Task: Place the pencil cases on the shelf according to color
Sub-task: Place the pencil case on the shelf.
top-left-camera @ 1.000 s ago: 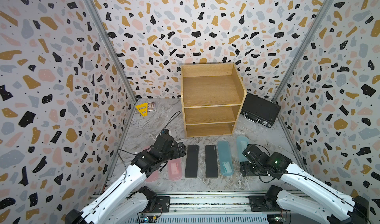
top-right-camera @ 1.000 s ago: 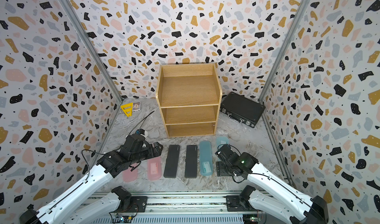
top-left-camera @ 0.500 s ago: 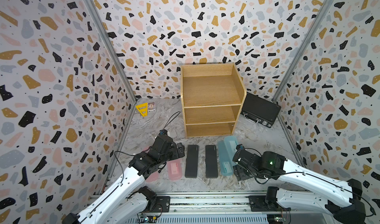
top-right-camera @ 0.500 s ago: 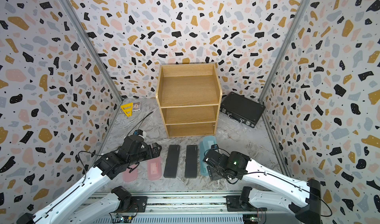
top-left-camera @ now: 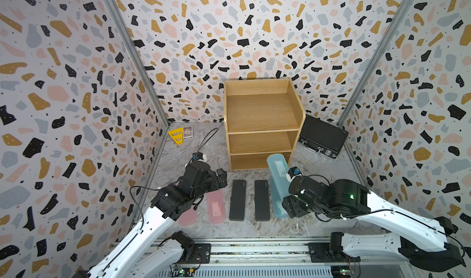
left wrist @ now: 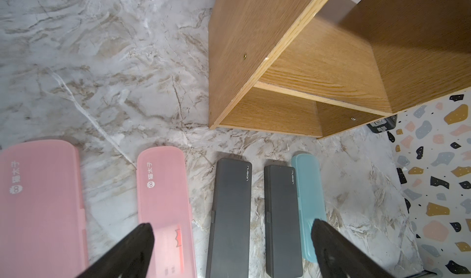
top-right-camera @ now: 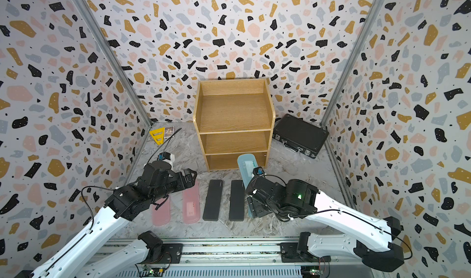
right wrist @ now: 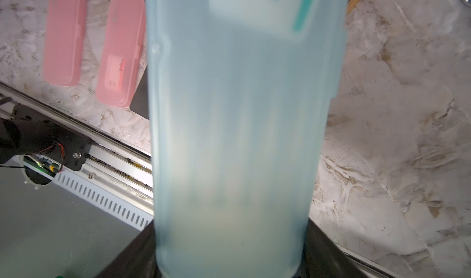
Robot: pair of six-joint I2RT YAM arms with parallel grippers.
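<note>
My right gripper [right wrist: 230,251] is shut on the near end of a translucent teal pencil case [top-left-camera: 277,165], held off the floor. Its far end points at the bottom tier of the oak shelf [top-left-camera: 262,111]. A second teal case [left wrist: 305,187] lies on the floor beside two black cases [top-left-camera: 237,200] [top-left-camera: 262,200]. Left of these lie two pink cases [top-left-camera: 216,206] [top-left-camera: 187,216], the outer one partly under my left arm. My left gripper [left wrist: 232,230] hovers open over the inner pink and black cases, holding nothing. All three shelf tiers show no cases.
A black briefcase [top-left-camera: 322,136] leans by the shelf's right side. A yellow triangle ruler [top-left-camera: 176,134] and a small card box [top-left-camera: 187,132] lie in the back left corner. The arms' metal rail [top-left-camera: 254,248] runs along the front edge. Patterned walls enclose the marble floor.
My right gripper has lifted the rightmost teal case off the floor and swung it left, its far end now towards the shelf. The left arm has risen a little.
</note>
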